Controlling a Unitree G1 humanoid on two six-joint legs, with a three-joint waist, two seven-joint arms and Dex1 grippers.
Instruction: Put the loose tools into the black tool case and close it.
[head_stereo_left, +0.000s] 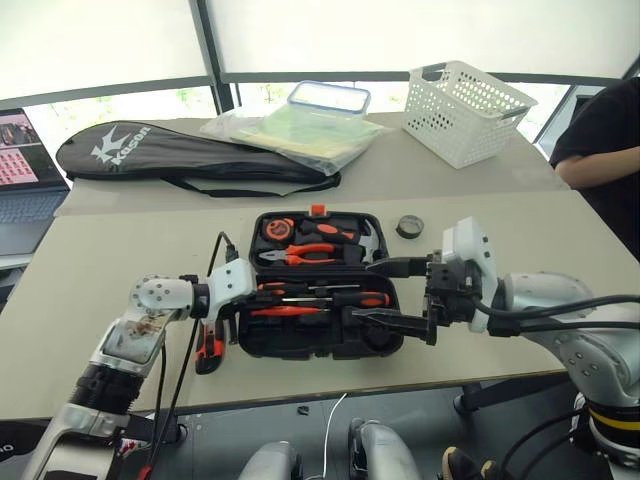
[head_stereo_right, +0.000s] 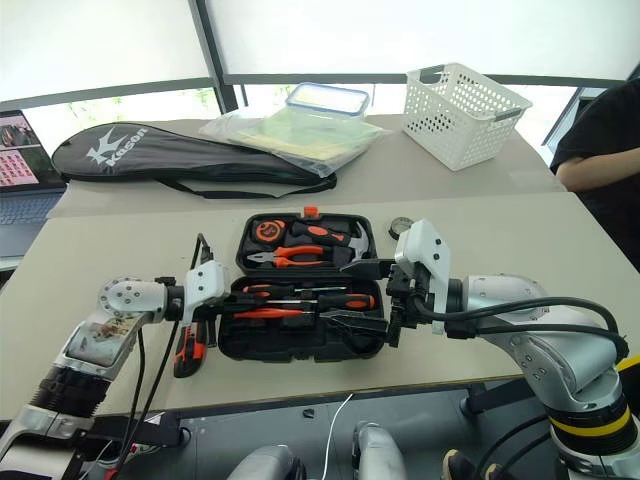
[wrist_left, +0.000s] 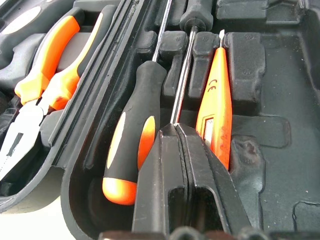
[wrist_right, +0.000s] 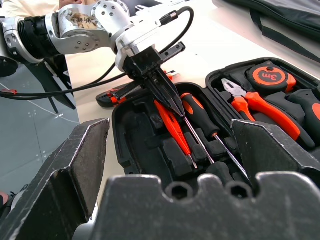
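Moulded black tool case (head_stereo_left: 320, 345) lies open; inside, two rubbery orange-and-black screwdrivers (wrist_left: 131, 150), one slim tester (wrist_left: 216, 107). Left gripper (wrist_left: 176, 129) pinched on a metal shaft; right gripper (head_stereo_left: 400, 292) wide. Utility knife (head_stereo_left: 209, 345) left of case.

Two beige tabletops (head_stereo_left: 480, 215) set end to end, bright windows (head_stereo_left: 400, 35) behind with dark frames, grey floor (head_stereo_left: 420, 425) seen below.

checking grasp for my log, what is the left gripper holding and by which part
The left gripper is shut on a screwdriver, pinching its metal shaft.
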